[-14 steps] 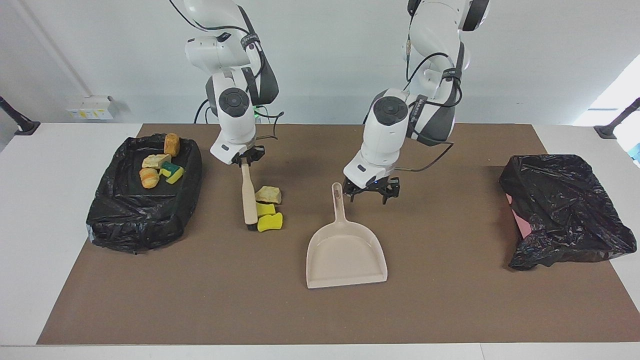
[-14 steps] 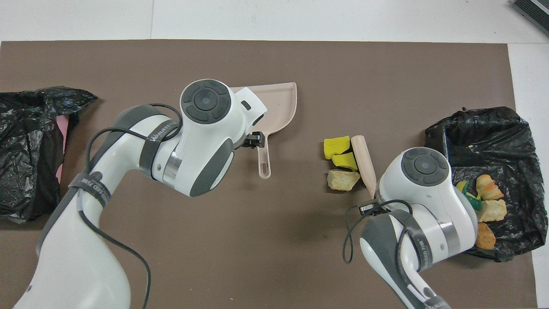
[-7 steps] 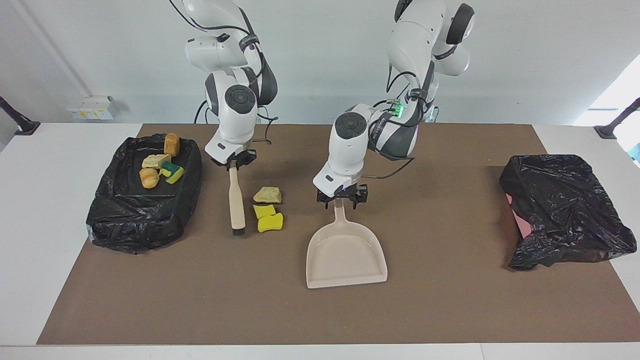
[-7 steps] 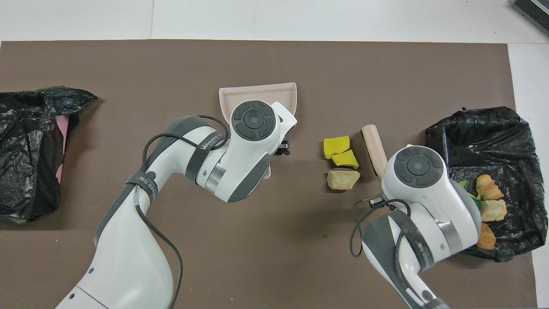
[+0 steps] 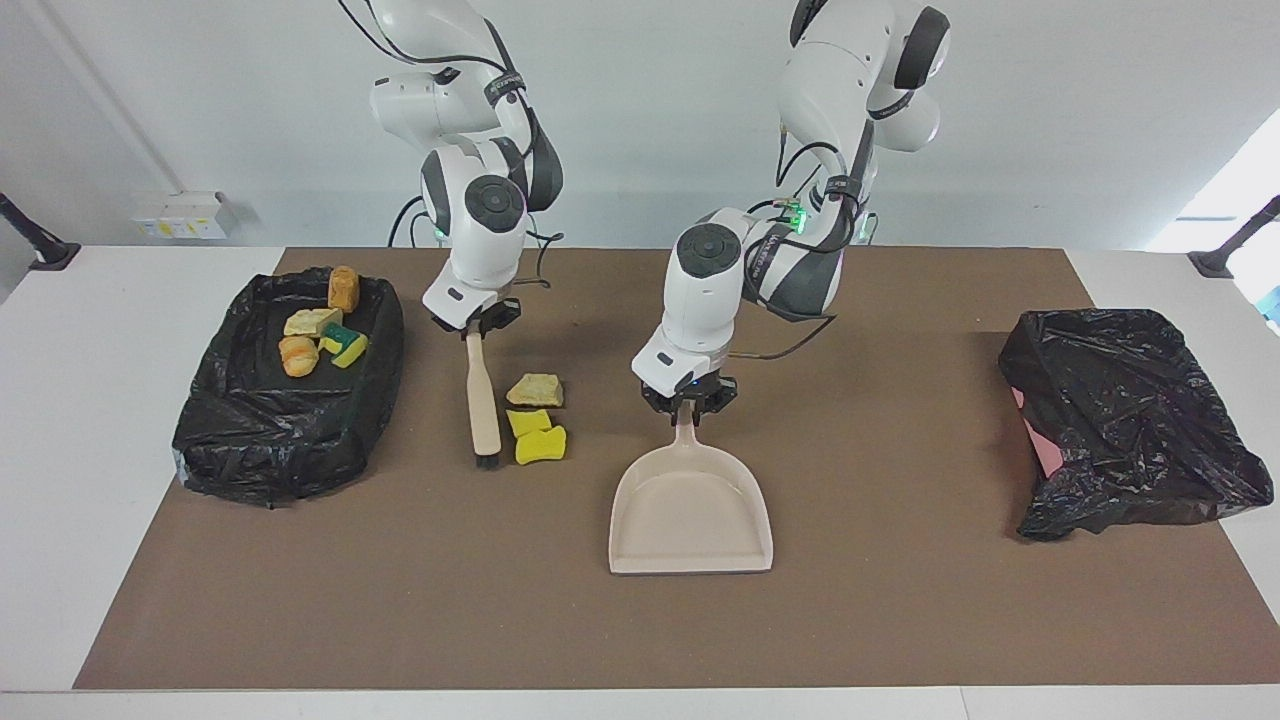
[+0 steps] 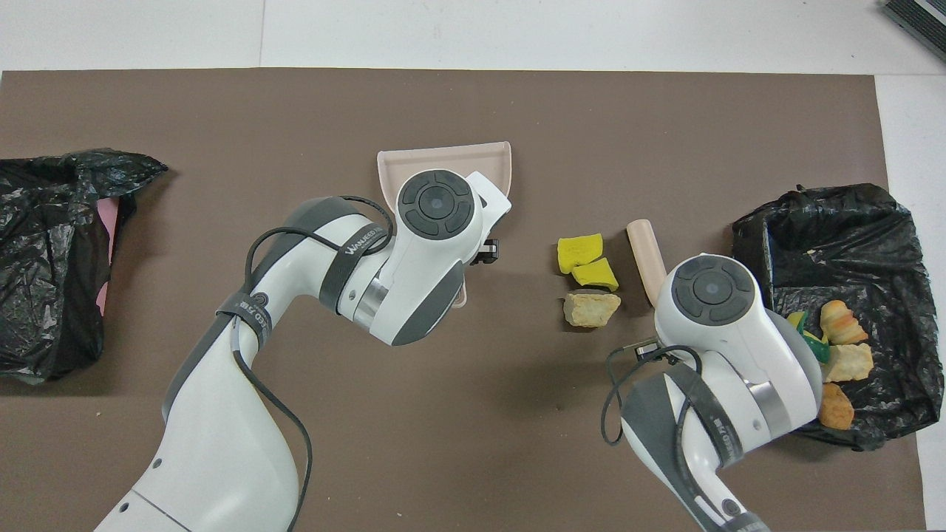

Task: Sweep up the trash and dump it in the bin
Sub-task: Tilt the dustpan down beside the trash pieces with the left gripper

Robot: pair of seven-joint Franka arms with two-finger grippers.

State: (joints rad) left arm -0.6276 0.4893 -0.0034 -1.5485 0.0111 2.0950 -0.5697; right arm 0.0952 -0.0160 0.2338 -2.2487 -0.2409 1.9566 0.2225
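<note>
Moved: left gripper (image 5: 686,404) has closed onto smooth beige plastic dustpan (image 5: 690,505) handle.
Right gripper (image 5: 473,327): clamps beige-handled brush (image 5: 482,400), beside three spongy trash scraps (image 5: 537,418).
Room: bare brown mat (image 5: 900,600) around dustpan's rim.

A plain pale grey wall (image 5: 1050,120) stands at the white tabletop's (image 5: 100,400) edge; a flat brown mat (image 5: 900,620) covers its middle, daylight at one corner.

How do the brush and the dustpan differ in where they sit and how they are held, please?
The brush is held by the right gripper, beside the loose trash; the dustpan is held by the left gripper, toward the left arm's end. The brush is slim, the dustpan broad. Both are beige.
</note>
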